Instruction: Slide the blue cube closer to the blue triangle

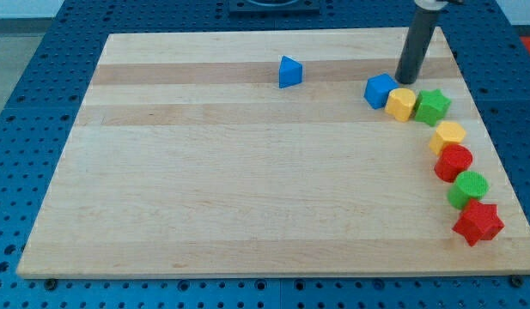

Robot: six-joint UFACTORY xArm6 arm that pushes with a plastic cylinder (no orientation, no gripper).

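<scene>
Rod carried no pincer, so no open or closed state to tell. My tip point(408, 82) stood near view's top right, just above yellow block point(401, 104), close to blue cube point(380, 90); contact could not be judged. Blue cube lay touching yellow block on its left side. Blue triangle point(289, 72) stood apart, toward view's left and slightly higher. Green star point(433, 106) touched yellow block on right. Below it, curved row: second yellow block point(448, 135), red block point(453, 162), green block point(468, 189), red star point(478, 222). All on wooden board point(230, 189).
</scene>
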